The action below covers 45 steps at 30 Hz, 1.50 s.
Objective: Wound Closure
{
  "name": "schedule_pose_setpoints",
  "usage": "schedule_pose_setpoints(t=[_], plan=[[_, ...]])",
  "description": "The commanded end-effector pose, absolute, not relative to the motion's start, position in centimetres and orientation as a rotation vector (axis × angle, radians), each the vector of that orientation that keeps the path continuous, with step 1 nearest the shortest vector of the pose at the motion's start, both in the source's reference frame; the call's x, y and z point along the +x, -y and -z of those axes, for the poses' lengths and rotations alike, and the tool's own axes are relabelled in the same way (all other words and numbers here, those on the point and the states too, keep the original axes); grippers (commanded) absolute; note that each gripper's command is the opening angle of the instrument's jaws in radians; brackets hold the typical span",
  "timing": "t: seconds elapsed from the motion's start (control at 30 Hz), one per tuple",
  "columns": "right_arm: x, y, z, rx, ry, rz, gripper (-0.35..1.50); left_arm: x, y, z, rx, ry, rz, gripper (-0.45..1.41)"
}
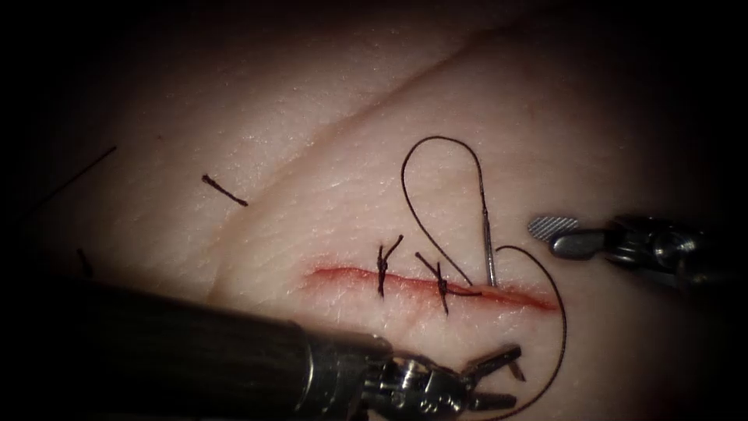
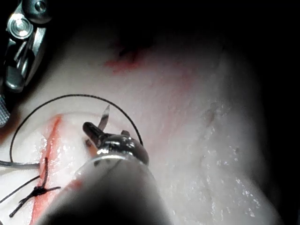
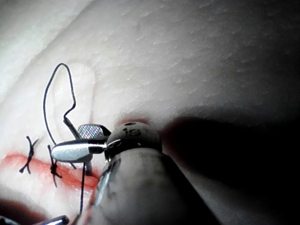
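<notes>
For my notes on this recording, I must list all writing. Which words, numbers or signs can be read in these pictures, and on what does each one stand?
"is": this is how the small dark marks read on the rounded metal wrist of the right tool, whose jaws are open and hold nothing. The reading is uncertain.
No other writing shows on the left tool, the tissue, the needle or the thread.

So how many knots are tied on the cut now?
2. One knot sits in the left part of the cut; the other knot lies right of it, near the needle. None seems hidden.
</notes>
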<state>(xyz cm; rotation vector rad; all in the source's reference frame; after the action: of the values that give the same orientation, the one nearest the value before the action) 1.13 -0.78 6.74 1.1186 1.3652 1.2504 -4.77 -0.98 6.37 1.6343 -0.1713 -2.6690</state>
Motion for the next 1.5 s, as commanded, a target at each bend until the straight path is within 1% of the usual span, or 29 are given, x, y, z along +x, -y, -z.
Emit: schedule_pose_setpoints(t=[0.03, 0.23, 0.4, 0.43, 0.47, 0.5, 0.53, 0.57, 0.6, 0.87, 1.03, 1.1, 1.27, 1.37, 1.4, 1.5], plan=[[1.19, 0.84, -6.79, 1.121, -1.364, -1.247, 0.84, -4.84, 1.01, -6.43, 1.635, 0.171, 2.67, 0.66], [1.2, 0.86, -6.78, 1.121, -1.361, -1.246, 0.81, -4.88, 0.97, -6.48, 1.641, 0.17, 2.667, 0.66], [1.2, 0.87, -6.77, 1.125, -1.359, -1.25, 0.78, -4.91, 0.94, -6.54, 1.641, 0.173, 2.666, 0.57], [1.2, 0.88, -6.77, 1.125, -1.359, -1.25, 0.76, -4.91, 0.93, -6.56, 1.645, 0.172, 2.663, 0.51], [1.2, 0.88, -6.77, 1.125, -1.359, -1.249, 0.74, -4.92, 0.92, -6.57, 1.651, 0.168, 2.657, 0.39], [1.2, 0.88, -6.77, 1.13, -1.357, -1.253, 0.73, -4.92, 0.92, -6.58, 1.66, 0.162, 2.648, 0.2], [1.19, 0.89, -6.77, 1.128, -1.356, -1.255, 0.69, -4.91, 0.91, -6.59, 1.694, 0.124, 2.65, -0.12], [1.19, 0.89, -6.77, 1.128, -1.356, -1.254, 0.66, -4.9, 0.9, -6.59, 1.715, 0.099, 2.648, -0.38], [1.19, 0.9, -6.78, 1.128, -1.349, -1.262, 0.63, -4.89, 0.9, -6.58, 1.738, 0.072, 2.644, -0.45], [1.19, 0.94, -6.79, 1.129, -1.345, -1.262, 0.56, -4.78, 0.8, -6.35, 1.993, -0.31, 2.661, -0.45], [1.18, 0.97, -6.79, 1.133, -1.343, -1.263, 0.54, -4.71, 0.69, -6.11, 2.174, -0.621, 2.588, -0.45], [1.18, 0.99, -6.8, 1.138, -1.341, -1.266, 0.49, -4.7, 0.66, -6.05, 2.216, -0.738, 2.566, -0.45], [1.19, 1.05, -6.81, 1.15, -1.334, -1.271, 0.46, -4.68, 0.63, -5.91, 2.288, -1.079, 2.476, -0.45], [1.17, 1.05, -6.81, 1.156, -1.331, -1.273, 0.41, -4.65, 0.65, -5.85, 2.312, -1.263, 2.413, -0.45], [1.16, 1.05, -6.81, 1.162, -1.328, -1.276, 0.37, -4.65, 0.66, -5.83, 2.319, -1.311, 2.398, -0.45], [1.15, 1.05, -6.81, 1.163, -1.328, -1.275, 0.36, -4.61, 0.7, -5.76, 2.352, -1.464, 2.316, -0.45]])
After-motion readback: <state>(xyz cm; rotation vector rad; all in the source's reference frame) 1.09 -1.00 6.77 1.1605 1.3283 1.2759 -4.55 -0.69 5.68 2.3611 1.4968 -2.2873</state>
